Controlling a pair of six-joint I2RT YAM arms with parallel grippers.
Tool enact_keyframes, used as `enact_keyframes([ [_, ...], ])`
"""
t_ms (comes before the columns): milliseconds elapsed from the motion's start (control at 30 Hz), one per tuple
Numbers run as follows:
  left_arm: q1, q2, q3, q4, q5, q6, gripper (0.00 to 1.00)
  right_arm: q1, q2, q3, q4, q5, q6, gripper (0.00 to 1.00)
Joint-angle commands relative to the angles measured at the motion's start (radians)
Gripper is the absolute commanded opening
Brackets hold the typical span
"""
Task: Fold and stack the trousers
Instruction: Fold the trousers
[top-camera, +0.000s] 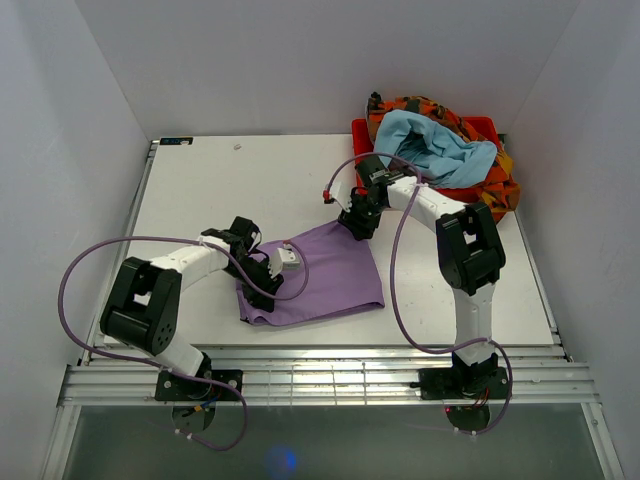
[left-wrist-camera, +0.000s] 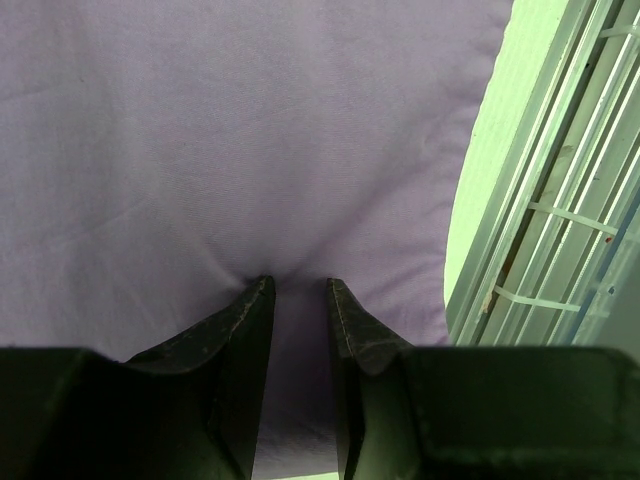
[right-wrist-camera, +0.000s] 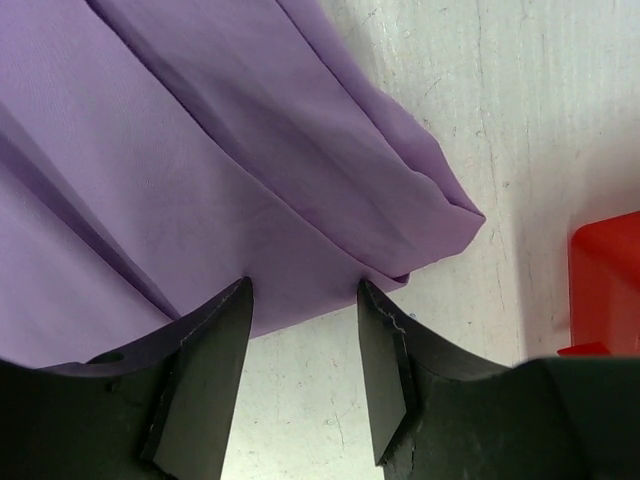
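Left pincer (left-wrist-camera: 298, 283) apparently nips the trousers (left-wrist-camera: 250, 130); right pincer (right-wrist-camera: 303, 288) stands parted astride their edge.

White box enclosure: plain matte walls (top-camera: 300, 60) at back and both sides, flat white tabletop (top-camera: 200, 190) with scuffs and fine hairline marks, ribbed aluminium rails (top-camera: 330, 380) along its near edge, even diffuse light, soft shadows.

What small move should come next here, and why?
Probably close the right gripper on the trousers' edge: its fingers stand open over the cloth's far corner, gripping nothing, while the left gripper presses on the cloth.
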Motion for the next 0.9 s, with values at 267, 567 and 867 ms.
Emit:
enact_keyframes([
  [267, 0.001, 0.023, -0.014, 0.004, -0.062, 0.035, 0.4, -0.004, 0.031, 0.094, 0.029, -0.07, -0.053, 0.54],
  [567, 0.001, 0.021, -0.016, 0.007, -0.07, 0.039, 0.4, -0.004, 0.088, 0.151, -0.073, -0.109, -0.108, 0.4],
  [867, 0.001, 0.016, -0.016, 0.003, -0.085, 0.055, 0.39, -0.004, 0.073, 0.11, -0.145, -0.126, -0.179, 0.26],
])
